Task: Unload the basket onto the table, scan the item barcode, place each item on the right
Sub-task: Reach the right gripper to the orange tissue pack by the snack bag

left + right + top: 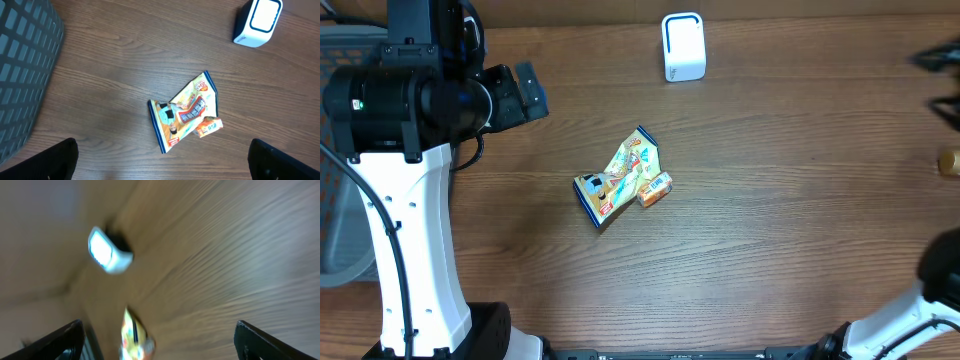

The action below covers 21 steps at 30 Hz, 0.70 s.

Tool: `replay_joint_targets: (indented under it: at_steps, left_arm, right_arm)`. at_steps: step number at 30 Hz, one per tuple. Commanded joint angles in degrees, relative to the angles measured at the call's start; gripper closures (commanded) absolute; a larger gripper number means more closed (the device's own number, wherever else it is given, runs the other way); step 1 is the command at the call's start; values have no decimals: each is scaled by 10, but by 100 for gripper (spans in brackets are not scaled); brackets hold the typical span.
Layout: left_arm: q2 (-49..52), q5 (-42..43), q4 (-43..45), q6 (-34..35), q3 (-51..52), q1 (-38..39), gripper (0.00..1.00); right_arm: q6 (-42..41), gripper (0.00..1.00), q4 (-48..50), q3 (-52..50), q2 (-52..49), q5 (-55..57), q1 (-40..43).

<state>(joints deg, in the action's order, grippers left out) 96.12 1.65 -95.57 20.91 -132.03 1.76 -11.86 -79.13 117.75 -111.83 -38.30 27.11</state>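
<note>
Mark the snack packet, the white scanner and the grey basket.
snack packet (623, 172), overhead view, middle of printed face.
white scanner (683, 45), overhead view, top face.
grey basket (22, 65), left wrist view, mesh wall.

Packet (620, 178) yellow with blue edges, scanner (683, 46) white, table (770, 200) brown wood-grain.

Both arms up, both grippers spread wide and empty.
The left arm (405, 230) rises white from the near-left edge to a black wrist joint (390, 100). The left gripper (162, 167) points downward, its fingers (52, 160) spread to the frame corners. The right arm (905, 320) shows only at the near-right edge. The right gripper (160, 345), in a blurred view, has its fingers (55, 340) just as far apart.
</note>
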Motion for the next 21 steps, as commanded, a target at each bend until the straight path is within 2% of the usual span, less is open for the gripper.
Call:
replay_joint_targets:
  at_steps: [1,5,7,8,13,18,21]
  left_arm:
    - [-8,-2,2,5,0,-2,0]
    - [-8,-2,2,5,0,-2,0]
    - [-8,-2,2,5,0,-2,0]
    - [-8,-2,2,5,0,-2,0]
    - [-8,-2,2,5,0,-2,0]
    - [-8,-2,2,5,0,-2,0]
    - [-8,-2,2,5,0,-2,0]
  right_arm:
    - [32,7,-2,-30,4,55,-95]
    - [21,41,15,-73,2,83,-212]
    - [-7,65,40,-108,2,82,-280]
    - [-13,73,47,-118,2,83,-304]
    - [-19,85,97,-185,2,83,-421]
    - [-70,96,160,-244,0,83,-501]
    - [-126,96,212,-273,-1,83,-532]
